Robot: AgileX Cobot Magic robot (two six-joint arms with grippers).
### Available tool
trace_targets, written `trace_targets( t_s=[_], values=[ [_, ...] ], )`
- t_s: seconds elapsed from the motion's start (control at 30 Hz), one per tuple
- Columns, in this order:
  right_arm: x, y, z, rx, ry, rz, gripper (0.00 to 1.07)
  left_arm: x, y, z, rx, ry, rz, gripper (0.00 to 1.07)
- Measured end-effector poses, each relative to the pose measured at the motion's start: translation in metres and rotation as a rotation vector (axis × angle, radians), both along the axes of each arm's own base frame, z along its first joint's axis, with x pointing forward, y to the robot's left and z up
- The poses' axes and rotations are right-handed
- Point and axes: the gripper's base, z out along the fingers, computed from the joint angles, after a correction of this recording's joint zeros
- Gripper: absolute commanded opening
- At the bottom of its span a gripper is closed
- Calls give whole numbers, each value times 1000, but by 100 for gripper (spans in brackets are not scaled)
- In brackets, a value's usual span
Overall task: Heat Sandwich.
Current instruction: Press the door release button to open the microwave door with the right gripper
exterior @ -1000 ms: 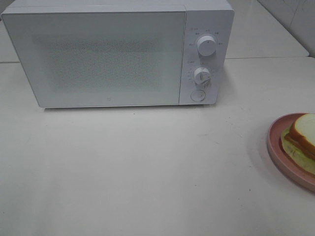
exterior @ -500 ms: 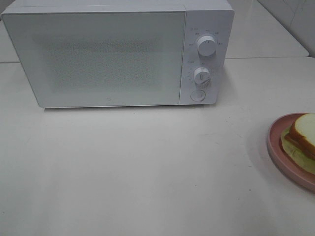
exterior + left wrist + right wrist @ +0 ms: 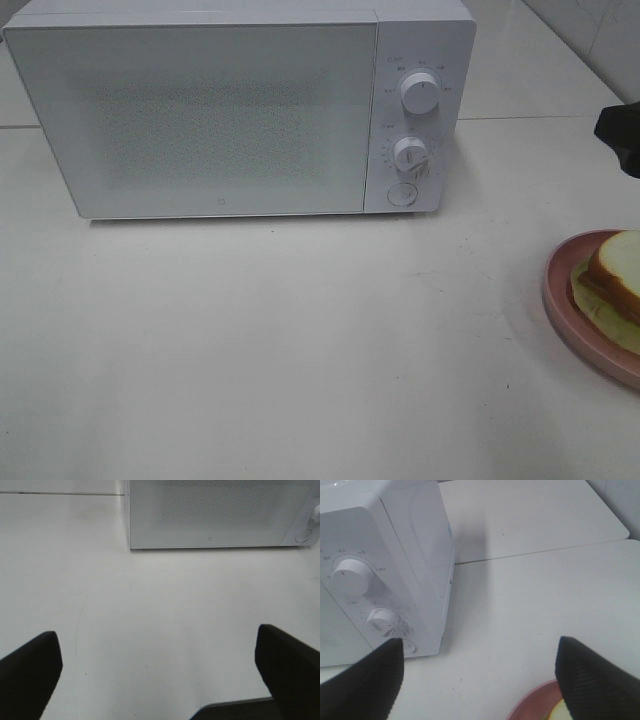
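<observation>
Sandwich (image 3: 618,268) sits on the pink plate (image 3: 560,300) at the lower right edge of the overhead frame, partly cut off by it. Top slice is tilted over the lettuce and nothing is touching it.

Left gripper (image 3: 160,675): I see both fingers spread wide above the white table (image 3: 300,350), nothing between them.

Right gripper (image 3: 480,680): jaws also well apart, holding nothing. The plate rim and a sliver of sandwich show beside one finger. Overhead gives me only a dark bit of the right arm (image 3: 622,135) at the right edge, beyond the plate.

Far end: microwave (image 3: 220,110) fills the upper left and centre, door shut. Upper knob (image 3: 421,92), lower knob (image 3: 411,153) and round button (image 3: 401,195) are on its right-hand panel.
</observation>
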Motion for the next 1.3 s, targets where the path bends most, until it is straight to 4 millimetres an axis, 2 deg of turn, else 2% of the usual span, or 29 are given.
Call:
trace_targets(
  t_s=[0.4, 0.53, 0.73, 0.9, 1.3],
  values=[
    [27, 0, -17, -48, -63, 1, 76, 0, 0, 0, 0, 0, 0, 98],
    [36, 7, -28, -57, -61, 17, 76, 0, 0, 0, 0, 0, 0, 98],
    [46, 36, -48, -122, -71, 74, 76, 0, 0, 0, 0, 0, 0, 98],
    [49, 50, -63, -145, -79, 43, 76, 0, 0, 0, 0, 0, 0, 98],
    [43, 86, -92, -212, -94, 43, 76, 0, 0, 0, 0, 1, 0, 98]
  ],
)
